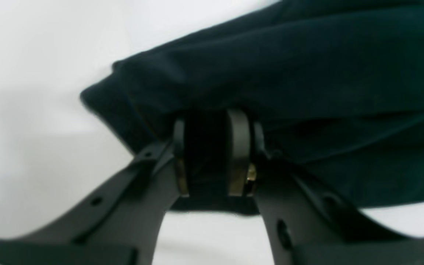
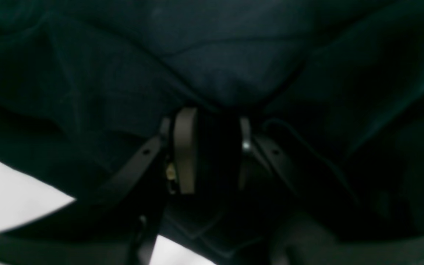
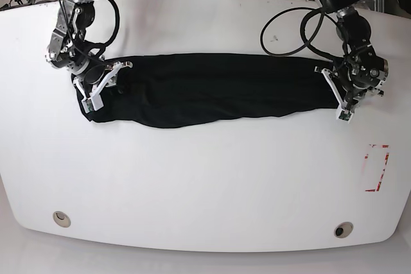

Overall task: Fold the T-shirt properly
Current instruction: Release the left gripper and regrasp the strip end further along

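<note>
T-shirt [image 3: 205, 91] stretched long, ends pinched in left claw [image 1: 214, 154], right claw [image 2: 212, 151], sleeves hidden

My base camera looks down from high over the near edge of the table [image 3: 205, 184], taking in both my arms and the whole shirt [image 3: 205, 91]. Each wrist camera sits just behind its pincer, looking forward along the fingers, very close and blurred. The left pincer [image 1: 214, 154] and right pincer [image 2: 212, 151] views share that shirt's ends with the base view.
</note>
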Tool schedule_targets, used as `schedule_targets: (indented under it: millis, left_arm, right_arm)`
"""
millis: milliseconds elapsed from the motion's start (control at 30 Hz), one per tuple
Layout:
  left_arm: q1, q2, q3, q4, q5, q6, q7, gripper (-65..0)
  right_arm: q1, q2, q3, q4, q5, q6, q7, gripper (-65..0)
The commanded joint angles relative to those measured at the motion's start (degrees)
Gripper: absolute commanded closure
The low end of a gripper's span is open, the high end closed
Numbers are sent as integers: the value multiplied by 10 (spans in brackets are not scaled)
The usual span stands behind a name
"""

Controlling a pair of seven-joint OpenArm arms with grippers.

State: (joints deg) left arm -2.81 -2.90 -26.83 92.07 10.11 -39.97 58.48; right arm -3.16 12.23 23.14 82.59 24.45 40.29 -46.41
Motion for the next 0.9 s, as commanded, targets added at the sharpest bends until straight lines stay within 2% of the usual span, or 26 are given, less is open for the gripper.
schedule_targets:
  millis: [0, 133, 300, 367, 467, 633, 800, 867]
  left_arm:
    - [-15, -5, 1, 33, -7, 0, 10, -139]
    - [-22, -8, -6, 68, -36, 0, 26, -222]
    - [-45, -17, -60, 100, -81, 0, 65, -397]
    - [-60, -29, -77, 95, -105, 0, 86, -426]
    - [-74, -55, -101, 64, -153, 0, 109, -424]
    - [-77, -96, -132, -20, -240, 0, 111, -426]
    - [-74, -143, -137, -135, -341, 0, 111, -426]
    - [-73, -164, -131, -190, -400, 0, 111, -426]
  right_arm:
    - [3, 9, 0, -3, -8, -3, 0, -146]
    - [2, 9, 1, -3, -8, -3, 0, -146]
    - [-6, 9, -1, -2, -8, -3, 0, -146]
    - [-6, 9, -1, -2, -8, -3, 0, -146]
    - [-7, 9, -1, -3, -8, -3, 0, -146]
    - [-8, 9, -1, -3, -8, -3, 0, -146]
    - [-8, 9, -1, -3, -8, -3, 0, -146]
    - [-8, 9, -1, -2, -8, -3, 0, -146]
